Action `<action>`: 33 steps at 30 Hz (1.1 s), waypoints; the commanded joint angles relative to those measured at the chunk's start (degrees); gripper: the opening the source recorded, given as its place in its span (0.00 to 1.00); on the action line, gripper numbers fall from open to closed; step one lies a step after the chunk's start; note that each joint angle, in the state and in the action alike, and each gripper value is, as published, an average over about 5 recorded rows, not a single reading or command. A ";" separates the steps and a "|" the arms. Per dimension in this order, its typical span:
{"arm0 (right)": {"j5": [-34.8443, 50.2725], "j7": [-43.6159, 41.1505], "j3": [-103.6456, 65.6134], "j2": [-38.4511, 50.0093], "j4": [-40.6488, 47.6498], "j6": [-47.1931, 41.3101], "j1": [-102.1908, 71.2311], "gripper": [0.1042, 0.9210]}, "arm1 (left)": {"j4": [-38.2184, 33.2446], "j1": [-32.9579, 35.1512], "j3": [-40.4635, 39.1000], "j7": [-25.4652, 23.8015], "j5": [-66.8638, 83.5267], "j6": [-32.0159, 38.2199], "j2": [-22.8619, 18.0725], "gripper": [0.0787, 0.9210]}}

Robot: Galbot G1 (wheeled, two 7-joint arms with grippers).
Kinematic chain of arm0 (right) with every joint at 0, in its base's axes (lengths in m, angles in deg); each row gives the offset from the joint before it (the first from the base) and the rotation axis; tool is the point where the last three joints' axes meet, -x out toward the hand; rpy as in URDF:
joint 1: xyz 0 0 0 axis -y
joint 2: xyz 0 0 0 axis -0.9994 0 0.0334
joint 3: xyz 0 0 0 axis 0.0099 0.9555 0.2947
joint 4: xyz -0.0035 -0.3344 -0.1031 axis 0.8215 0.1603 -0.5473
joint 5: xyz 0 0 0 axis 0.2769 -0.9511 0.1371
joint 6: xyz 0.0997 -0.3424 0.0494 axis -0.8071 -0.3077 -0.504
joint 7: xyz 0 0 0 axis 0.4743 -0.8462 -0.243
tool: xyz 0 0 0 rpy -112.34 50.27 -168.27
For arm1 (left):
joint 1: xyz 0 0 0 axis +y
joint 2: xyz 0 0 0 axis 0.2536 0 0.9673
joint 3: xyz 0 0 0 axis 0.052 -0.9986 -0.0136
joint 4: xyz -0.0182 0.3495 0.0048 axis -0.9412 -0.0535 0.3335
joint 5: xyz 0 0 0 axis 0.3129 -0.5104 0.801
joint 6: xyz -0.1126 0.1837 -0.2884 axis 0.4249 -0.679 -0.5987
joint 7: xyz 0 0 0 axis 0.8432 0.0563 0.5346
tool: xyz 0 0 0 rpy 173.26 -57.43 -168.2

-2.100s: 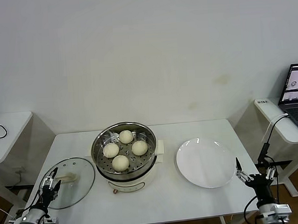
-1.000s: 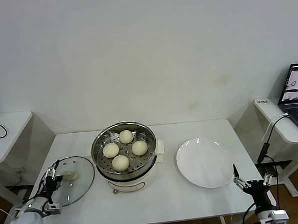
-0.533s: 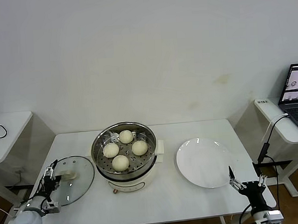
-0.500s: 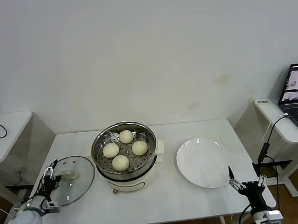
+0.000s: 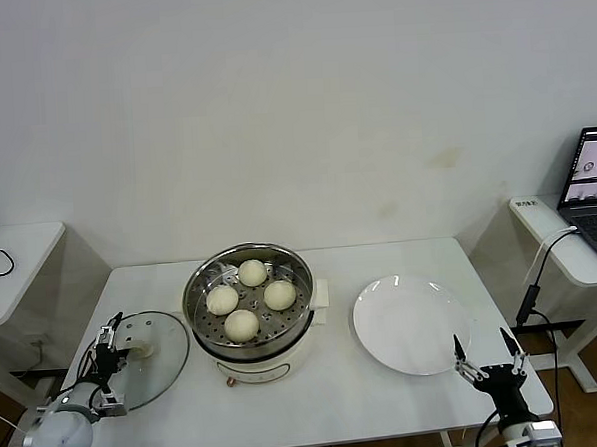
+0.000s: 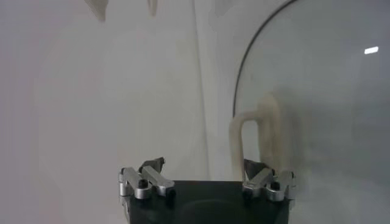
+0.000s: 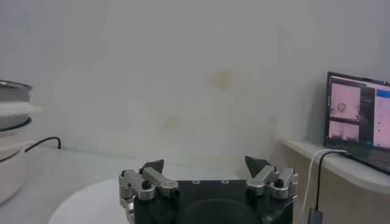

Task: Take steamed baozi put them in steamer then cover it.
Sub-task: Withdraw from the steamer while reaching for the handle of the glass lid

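Note:
Several cream-white baozi (image 5: 242, 325) lie in the shiny steel steamer (image 5: 204, 285) on its cream pot base at the table's middle. The cover (image 5: 156, 366), a clear glass lid, lies flat on the table left of the steamer. My left gripper (image 5: 109, 336) hangs open over the cover's left edge, close to its cream handle (image 5: 137, 346). In the left wrist view that handle (image 6: 256, 131) stands just ahead of one finger of the left gripper (image 6: 204, 164), not between the two. My right gripper (image 5: 480, 342) is open and empty at the table's front right corner.
An empty white plate (image 5: 412, 325) lies right of the steamer, just beyond my right gripper. A laptop (image 5: 592, 193) sits on a side table at the far right, and another side table (image 5: 14, 248) stands at the left. The right wrist view shows the plate (image 7: 91, 201) and the laptop (image 7: 359, 115).
My right gripper has drifted left along the table's front edge, below the plate. My left gripper has edged slightly towards the cover's handle. Both stay open.

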 commanded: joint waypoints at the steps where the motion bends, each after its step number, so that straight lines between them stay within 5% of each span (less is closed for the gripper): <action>1: -0.02 -0.05 0.00 -0.01 0.10 -0.08 0.12 0.88 | 4.04 -2.34 -0.67 0.23 -0.63 0.11 -0.32 0.88; 6: -0.03 -0.12 -0.06 0.00 0.38 -0.16 0.32 0.88 | 4.85 -2.54 -0.75 0.24 -0.74 0.18 -0.28 0.83; 17: -0.12 -0.23 0.20 -0.10 0.70 -0.29 0.71 0.88 | 5.38 -2.55 -0.90 -0.85 -0.70 0.53 -0.56 0.45; 26: -0.25 -0.21 0.23 -0.02 0.54 -0.18 0.44 0.88 | 6.32 -2.19 0.47 3.40 0.00 1.60 -2.68 0.15; 33: -0.35 -0.22 0.36 0.13 0.03 -0.07 0.01 0.88 | 2.97 0.88 3.54 6.53 0.25 1.28 -5.59 0.09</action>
